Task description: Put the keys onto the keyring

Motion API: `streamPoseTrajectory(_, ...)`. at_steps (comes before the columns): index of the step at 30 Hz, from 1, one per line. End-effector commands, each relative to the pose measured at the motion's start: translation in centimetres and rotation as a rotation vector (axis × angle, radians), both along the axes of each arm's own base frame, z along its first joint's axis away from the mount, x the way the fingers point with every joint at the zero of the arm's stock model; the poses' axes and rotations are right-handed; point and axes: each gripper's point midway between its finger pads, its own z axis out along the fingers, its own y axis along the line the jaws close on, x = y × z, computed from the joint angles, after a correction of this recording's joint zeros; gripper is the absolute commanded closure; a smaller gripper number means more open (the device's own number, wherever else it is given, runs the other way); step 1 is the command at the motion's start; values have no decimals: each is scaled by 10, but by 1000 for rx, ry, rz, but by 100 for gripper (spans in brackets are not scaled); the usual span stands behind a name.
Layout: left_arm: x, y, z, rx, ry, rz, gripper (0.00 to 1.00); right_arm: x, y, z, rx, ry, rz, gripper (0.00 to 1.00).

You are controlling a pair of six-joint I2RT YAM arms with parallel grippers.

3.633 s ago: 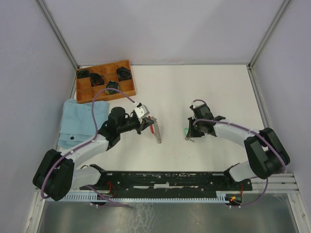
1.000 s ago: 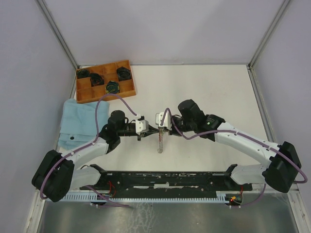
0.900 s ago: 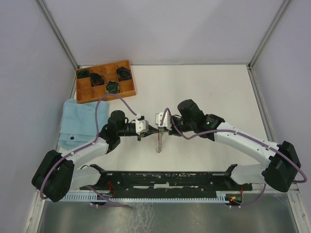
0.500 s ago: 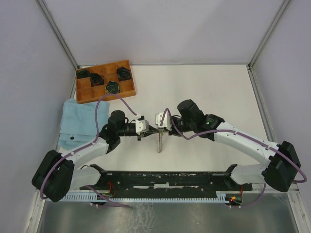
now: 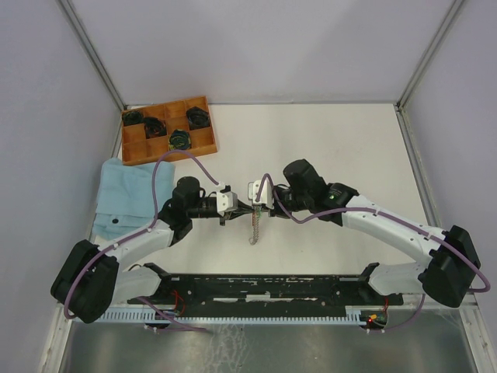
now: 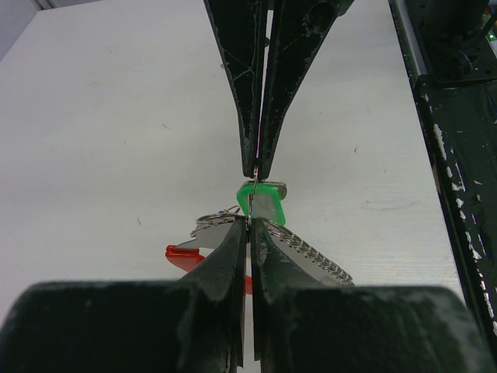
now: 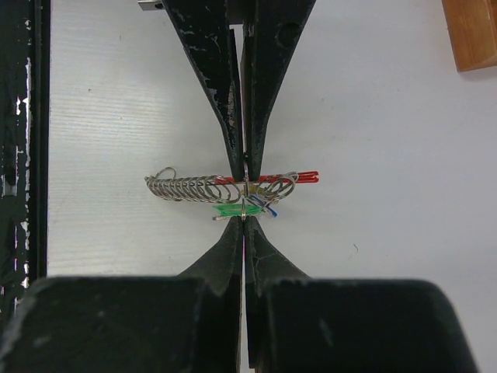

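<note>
At the middle of the surface [image 5: 334, 148], the two arms meet tip to tip. Left pincer [image 6: 248, 227]: narrow, clamped on the keyring [image 7: 268, 185], whose chain [image 7: 186, 188] and red strap [image 7: 307, 177] run crosswise to the arms' line. Right pincer [image 7: 244, 225]: narrow, nipping the green key [image 6: 262, 203], which touches the ring from the opposite side. Both arms are equally near. Threading likely turns on that head-on alignment. No legible writing.

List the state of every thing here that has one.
left claw, shut on the keyring
right claw, shut on the green key
keyring, gripped, chain trailing from it
green key, gripped beside the keyring; whether threaded, cannot tell
wooden tray, four dark coils in its compartments
</note>
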Motion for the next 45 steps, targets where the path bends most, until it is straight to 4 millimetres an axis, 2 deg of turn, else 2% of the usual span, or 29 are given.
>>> streamPoseTrajectory(1,-1,-8,23,-56,-49,-37,97,4,15,25,68,-50,25,99)
streamPoseTrajectory(19,1,-6,21,-50,-46,-23,97,5,7,28,57,-68,-3,99)
streamPoseTrajectory(45,0,-7,21,-49,-43,-31,97,5,13,30,71,-63,11,99)
